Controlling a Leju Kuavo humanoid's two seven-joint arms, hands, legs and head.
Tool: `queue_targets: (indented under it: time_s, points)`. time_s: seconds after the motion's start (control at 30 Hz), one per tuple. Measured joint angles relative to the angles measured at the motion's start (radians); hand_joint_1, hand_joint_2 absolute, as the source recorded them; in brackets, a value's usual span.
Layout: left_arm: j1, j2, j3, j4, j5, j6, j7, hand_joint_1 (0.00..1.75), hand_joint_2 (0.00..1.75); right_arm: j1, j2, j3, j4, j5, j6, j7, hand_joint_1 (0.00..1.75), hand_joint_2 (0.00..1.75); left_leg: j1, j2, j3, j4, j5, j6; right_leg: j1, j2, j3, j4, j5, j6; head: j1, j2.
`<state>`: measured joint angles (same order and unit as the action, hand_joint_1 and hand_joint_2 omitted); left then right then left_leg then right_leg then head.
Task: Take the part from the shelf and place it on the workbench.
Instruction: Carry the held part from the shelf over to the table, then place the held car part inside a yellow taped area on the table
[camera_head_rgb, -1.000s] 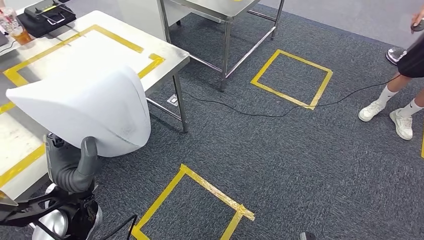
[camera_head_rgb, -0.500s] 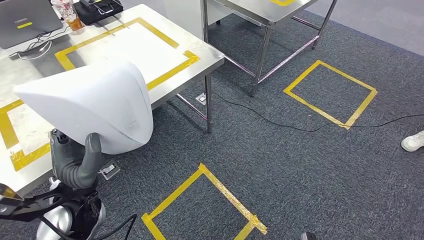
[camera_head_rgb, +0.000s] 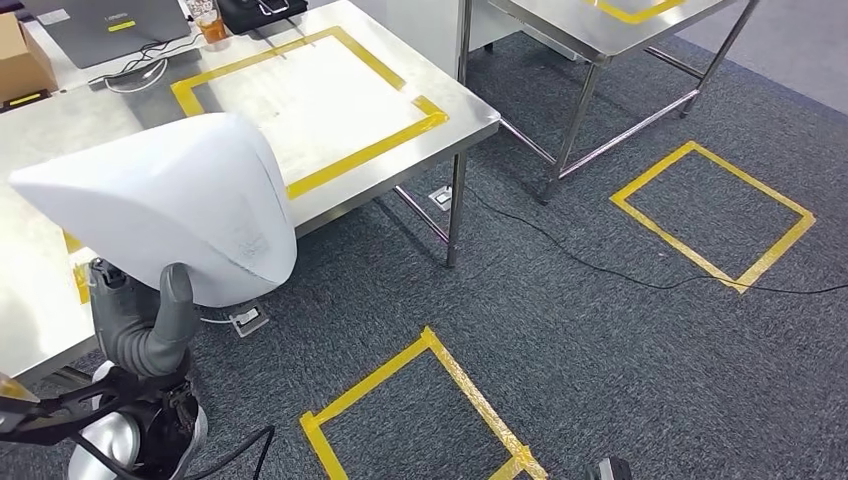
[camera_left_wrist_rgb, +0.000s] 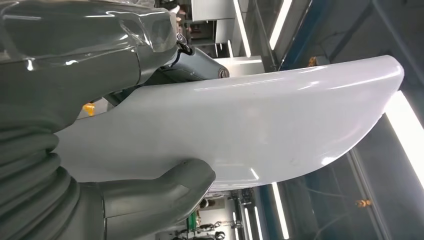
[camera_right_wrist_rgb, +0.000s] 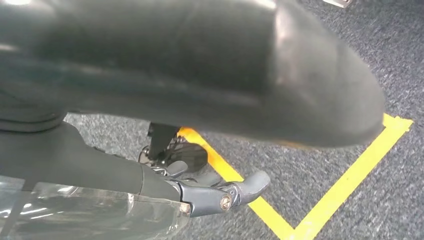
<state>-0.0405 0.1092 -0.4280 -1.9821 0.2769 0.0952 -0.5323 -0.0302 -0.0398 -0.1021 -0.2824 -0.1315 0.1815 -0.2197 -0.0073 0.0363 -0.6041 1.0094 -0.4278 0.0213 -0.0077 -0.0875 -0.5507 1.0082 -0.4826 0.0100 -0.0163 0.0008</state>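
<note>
- One hand is doing the work. My left hand (camera_left_wrist_rgb: 100, 165) holds the white part (camera_head_rgb: 170, 220). In the left wrist view its thick thumb presses one smooth face and its darker fingers (camera_left_wrist_rgb: 200, 62) curl onto the other side, so the part is pinched between them.
- In the head view the part sits on top of that hand, up in the air, near my body. It hangs over the near edge of the desk (camera_head_rgb: 330, 100) and partly over the carpet (camera_head_rgb: 600, 330). It is not set down yet.
- My right hand (camera_right_wrist_rgb: 215, 195) hangs low over the carpet, near a yellow tape line on the floor. Its fingers look a little curled with nothing in them, but I cannot tell for sure how far apart they are.
- The part is a big, curved shell. It looks shiny and smooth, so I think it could slip. It keeps its shape, so I guess it is stiff. I think it is light for its size, since one hand carries it.
- I am holding it near one end. Most of it sticks out past my hand, so it may tip. A hold nearer the middle would be safer.
- The desk has a yellow tape box (camera_head_rgb: 320, 100) on it. I think the part should go there.
</note>
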Motion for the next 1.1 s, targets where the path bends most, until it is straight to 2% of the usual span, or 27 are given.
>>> queue_targets:
  time_s: [0.07,0.13,0.17,0.2,0.23,0.27,0.33,0.37,0.4,0.43,0.5,0.57,0.6,0.67,0.7,0.73,0.77,0.83,0.9,0.97,1.03,1.1]
  points:
    - [-0.003,0.001,-0.001,-0.001,0.000,0.004,-0.001,1.68,1.75,-0.002,0.000,0.001,0.000,-0.003,-0.001,0.000,0.00,0.00,0.007,-0.010,0.010,-0.018,0.009,0.011,-0.001,0.030,-0.017,0.037,-0.020,0.003,0.002,0.000]
    - [-0.006,0.000,-0.003,-0.001,0.000,0.007,-0.003,1.68,1.75,0.000,-0.001,0.002,0.000,-0.004,-0.004,0.001,0.00,0.00,0.011,-0.021,0.014,-0.025,0.012,0.017,-0.004,0.068,-0.077,0.153,-0.067,0.000,0.006,0.000]
    - [-0.006,0.000,-0.004,0.000,0.000,0.009,-0.003,1.68,1.75,0.002,-0.002,0.002,0.001,-0.005,-0.006,0.001,0.00,0.00,0.011,-0.027,0.014,-0.025,0.012,0.017,-0.006,0.077,-0.114,0.223,-0.089,0.000,0.008,0.000]
    - [-0.005,0.000,-0.006,0.000,0.000,0.011,-0.003,1.68,1.75,0.005,-0.003,0.002,0.001,-0.006,-0.007,0.001,0.00,0.00,0.011,-0.034,0.014,-0.025,0.012,0.017,-0.008,0.080,-0.141,0.269,-0.100,0.004,0.009,0.000]
    - [-0.005,0.000,-0.007,0.000,0.000,0.012,-0.003,1.68,1.75,0.007,-0.004,0.002,0.001,-0.008,-0.008,0.002,0.00,0.00,0.011,-0.041,0.015,-0.024,0.011,0.017,-0.011,0.081,-0.151,0.280,-0.094,0.012,0.009,0.000]
    - [-0.005,0.000,-0.008,0.000,0.000,0.012,-0.003,1.68,1.75,0.008,-0.005,0.002,0.002,-0.009,-0.009,0.002,0.00,0.00,0.013,-0.047,0.016,-0.022,0.010,0.015,-0.014,0.081,-0.141,0.248,-0.073,0.022,0.009,0.000]
    - [-0.005,0.000,-0.010,0.000,0.000,0.014,-0.003,1.68,1.75,0.007,-0.006,0.003,0.002,-0.011,-0.010,0.002,0.00,0.00,0.015,-0.057,0.016,-0.014,0.005,0.006,-0.022,0.082,-0.081,0.112,-0.012,0.042,0.010,0.000]
    - [-0.005,0.001,-0.010,0.000,0.000,0.015,-0.003,1.68,1.75,0.005,-0.006,0.004,0.002,-0.011,-0.010,0.002,0.00,0.00,0.014,-0.060,0.014,-0.007,0.000,-0.001,-0.024,0.083,-0.055,0.056,0.010,0.043,0.010,0.000]
    - [-0.005,0.001,-0.011,0.000,0.000,0.017,-0.004,1.68,1.75,0.005,-0.006,0.005,0.002,-0.012,-0.010,0.002,0.00,0.00,0.013,-0.063,0.012,-0.001,-0.003,-0.007,-0.023,0.084,-0.039,0.023,0.021,0.037,0.010,0.000]
    - [-0.005,0.002,-0.012,0.000,0.000,0.019,-0.005,1.68,1.75,0.004,-0.006,0.006,0.002,-0.013,-0.010,0.002,0.00,0.00,0.012,-0.064,0.010,0.002,-0.005,-0.013,-0.021,0.085,-0.035,0.014,0.024,0.028,0.011,0.000]
    - [-0.004,0.003,-0.013,0.000,-0.001,0.021,-0.007,1.68,1.75,0.004,-0.005,0.007,0.002,-0.014,-0.010,0.002,0.00,0.00,0.015,-0.064,0.008,0.004,-0.007,-0.020,-0.018,0.085,-0.034,0.014,0.027,0.012,0.010,0.000]
    - [-0.004,0.005,-0.014,0.000,-0.002,0.023,-0.007,1.68,1.75,0.004,-0.004,0.008,0.002,-0.015,-0.010,0.002,0.00,0.00,0.019,-0.057,-0.006,0.037,-0.030,-0.028,-0.021,0.085,-0.032,0.013,0.028,0.001,0.009,0.000]
    - [-0.005,0.006,-0.015,0.000,-0.002,0.023,-0.008,1.68,1.75,0.004,-0.004,0.008,0.002,-0.015,-0.010,0.002,0.00,0.00,0.020,-0.052,-0.027,0.082,-0.057,-0.032,-0.021,0.085,-0.031,0.012,0.028,-0.004,0.008,0.000]
    - [-0.004,0.008,-0.016,0.000,-0.002,0.023,-0.008,1.68,1.75,0.005,-0.005,0.008,0.002,-0.015,-0.010,0.002,0.00,0.00,0.021,-0.045,-0.091,0.219,-0.119,-0.037,-0.017,0.085,-0.031,0.012,0.027,-0.010,0.007,0.000]
    - [-0.003,0.009,-0.017,0.000,-0.002,0.023,-0.008,1.68,1.75,0.005,-0.005,0.009,0.002,-0.015,-0.010,0.002,0.00,0.00,0.021,-0.043,-0.118,0.274,-0.136,-0.037,-0.015,0.085,-0.031,0.012,0.026,-0.011,0.007,0.000]
    - [-0.002,0.010,-0.019,0.000,-0.002,0.024,-0.008,1.68,1.75,0.006,-0.005,0.009,0.002,-0.015,-0.010,0.002,0.00,0.00,0.020,-0.042,-0.130,0.297,-0.136,-0.035,-0.011,0.084,-0.031,0.012,0.026,-0.012,0.007,0.000]
    - [-0.001,0.012,-0.020,0.000,-0.002,0.024,-0.008,1.68,1.75,0.006,-0.005,0.009,0.002,-0.016,-0.010,0.002,0.00,0.00,0.019,-0.042,-0.123,0.278,-0.117,-0.031,-0.008,0.085,-0.029,0.012,0.025,-0.013,0.007,0.000]
    - [-0.001,0.014,-0.021,0.000,-0.002,0.026,-0.008,1.68,1.75,0.006,-0.004,0.011,0.002,-0.018,-0.010,0.002,0.00,0.00,0.011,-0.040,-0.061,0.150,-0.052,-0.010,-0.003,0.085,-0.025,0.012,0.023,-0.015,0.007,0.000]
    - [-0.002,0.015,-0.022,0.000,-0.003,0.028,-0.008,1.68,1.75,0.005,-0.001,0.014,0.002,-0.020,-0.010,0.001,0.00,0.00,0.000,-0.031,-0.007,0.040,-0.020,0.012,0.001,0.085,-0.025,0.012,0.021,-0.015,0.008,0.000]
    - [-0.003,0.017,-0.023,0.000,-0.004,0.029,-0.007,1.68,1.75,0.006,0.001,0.016,0.002,-0.021,-0.009,0.000,0.00,0.00,-0.008,-0.027,0.003,0.014,-0.023,0.020,0.001,0.082,-0.028,0.010,0.020,-0.009,0.009,0.000]
    - [-0.002,0.018,-0.024,-0.001,-0.004,0.029,-0.007,1.68,1.75,0.006,0.001,0.017,0.002,-0.022,-0.009,0.000,0.00,0.00,-0.005,-0.031,0.017,-0.004,-0.015,0.022,0.001,0.080,-0.029,0.012,0.017,-0.001,0.009,0.000]
    - [-0.005,0.017,-0.025,-0.002,-0.005,0.030,-0.007,1.68,1.75,0.005,0.000,0.018,0.001,-0.022,-0.009,-0.001,0.00,0.00,0.002,-0.032,0.036,-0.027,-0.003,0.026,0.002,0.082,-0.055,0.068,-0.009,-0.001,0.011,0.000]
